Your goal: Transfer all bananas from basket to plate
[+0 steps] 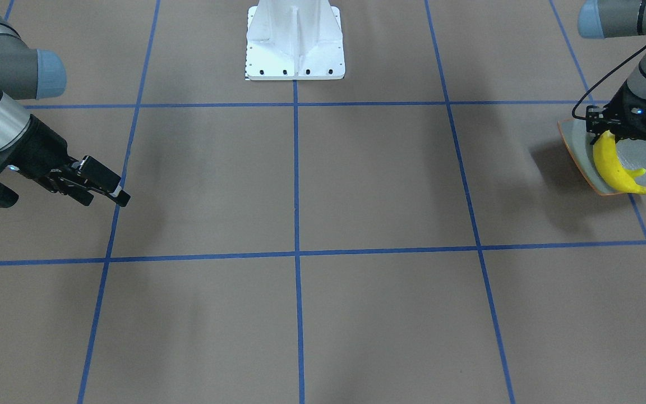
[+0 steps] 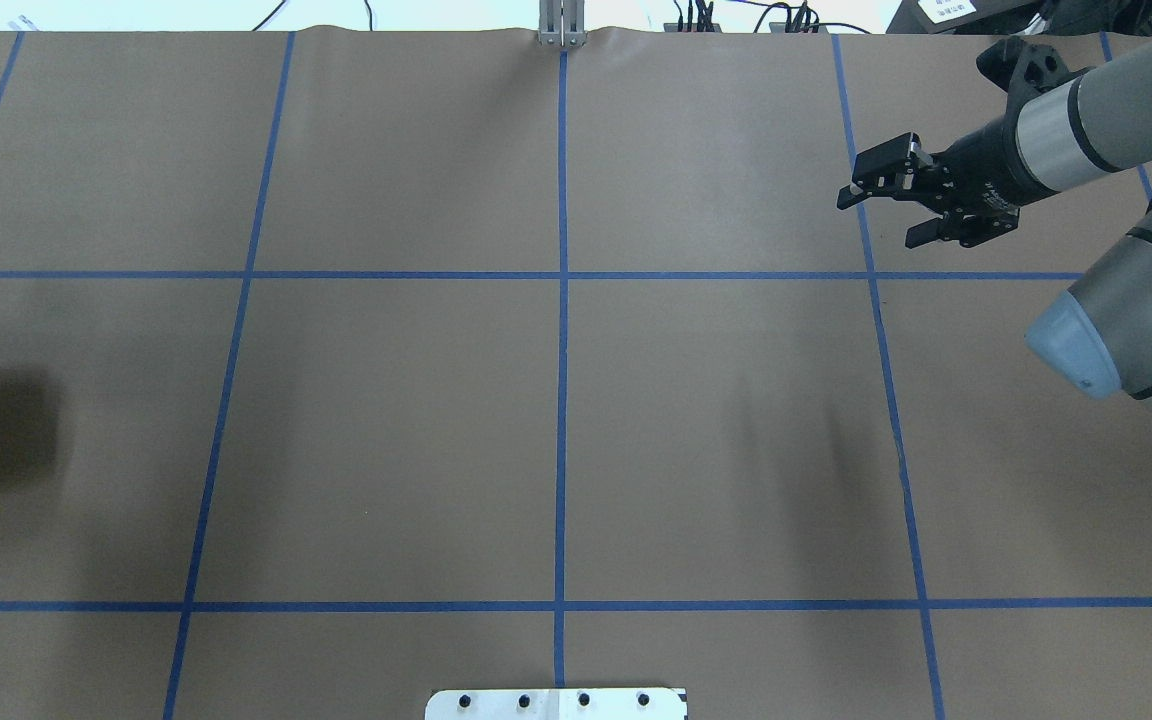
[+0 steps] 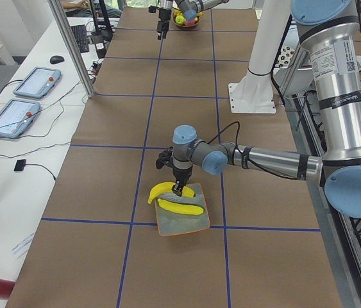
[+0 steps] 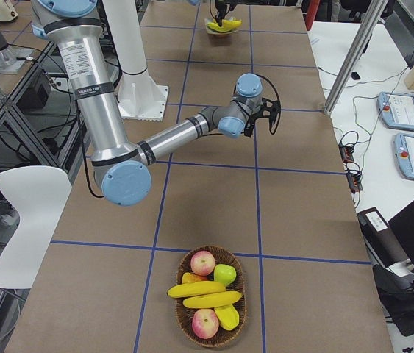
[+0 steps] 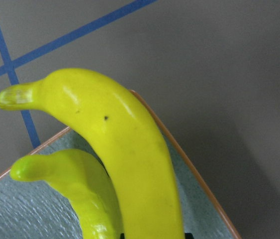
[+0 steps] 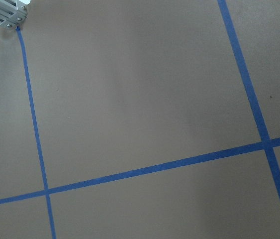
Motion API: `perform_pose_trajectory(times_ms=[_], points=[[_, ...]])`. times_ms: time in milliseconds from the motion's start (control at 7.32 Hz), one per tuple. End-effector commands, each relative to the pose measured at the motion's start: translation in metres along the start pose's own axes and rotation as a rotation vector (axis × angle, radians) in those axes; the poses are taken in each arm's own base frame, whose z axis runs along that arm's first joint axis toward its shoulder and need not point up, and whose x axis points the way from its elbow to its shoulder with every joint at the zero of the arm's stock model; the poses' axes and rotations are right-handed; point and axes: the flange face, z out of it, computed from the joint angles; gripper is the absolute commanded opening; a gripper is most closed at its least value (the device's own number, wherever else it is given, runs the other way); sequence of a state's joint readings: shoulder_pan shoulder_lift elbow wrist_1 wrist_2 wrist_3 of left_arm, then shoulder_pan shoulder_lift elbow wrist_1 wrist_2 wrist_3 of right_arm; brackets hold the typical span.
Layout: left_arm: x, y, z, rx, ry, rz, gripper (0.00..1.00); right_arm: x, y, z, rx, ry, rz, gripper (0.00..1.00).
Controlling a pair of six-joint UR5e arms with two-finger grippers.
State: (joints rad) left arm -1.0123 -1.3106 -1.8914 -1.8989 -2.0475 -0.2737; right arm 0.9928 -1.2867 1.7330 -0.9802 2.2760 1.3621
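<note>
The plate (image 1: 645, 154) sits at the table's end on my left side, also seen in the exterior left view (image 3: 183, 224). My left gripper (image 1: 609, 134) is shut on the upper end of one banana (image 1: 609, 163), which is held tilted just above the plate with its far tip past the rim. A second banana (image 3: 180, 208) lies flat on the plate beside it. In the wrist view the held banana (image 5: 125, 149) overlaps the other (image 5: 80, 189). The basket (image 4: 182, 315) at the opposite end holds two more bananas (image 4: 199, 289). My right gripper (image 2: 878, 220) hangs open and empty above the table.
Apples (image 4: 203, 261) and other fruit share the basket. The robot's white base (image 1: 295, 42) stands at mid-table. Blue tape lines grid the brown surface. Desks with tablets (image 3: 36, 83) and cables run along the operators' side.
</note>
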Motion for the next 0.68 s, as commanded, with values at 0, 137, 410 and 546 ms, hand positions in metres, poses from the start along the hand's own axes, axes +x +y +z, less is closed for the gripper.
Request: perform_pose_trajectory(times_ms=[0, 137, 410, 546], points=[[-0.002, 0.005, 0.007, -0.061, -0.02, -0.025, 0.0, 0.001, 0.002, 0.006, 0.008, 0.009, -0.002, 1.0], [-0.002, 0.008, 0.017, -0.092, -0.025, -0.017, 0.0, 0.002, 0.004, 0.01, 0.007, 0.015, 0.0, 1.0], [0.01, 0.006, 0.021, -0.101, -0.018, 0.012, 0.0, 0.001, 0.005, 0.011, 0.004, 0.014, -0.001, 1.0], [0.011, 0.007, 0.02, -0.101, -0.017, 0.014, 0.12, 0.001, 0.005, 0.011, 0.004, 0.014, -0.001, 1.0]])
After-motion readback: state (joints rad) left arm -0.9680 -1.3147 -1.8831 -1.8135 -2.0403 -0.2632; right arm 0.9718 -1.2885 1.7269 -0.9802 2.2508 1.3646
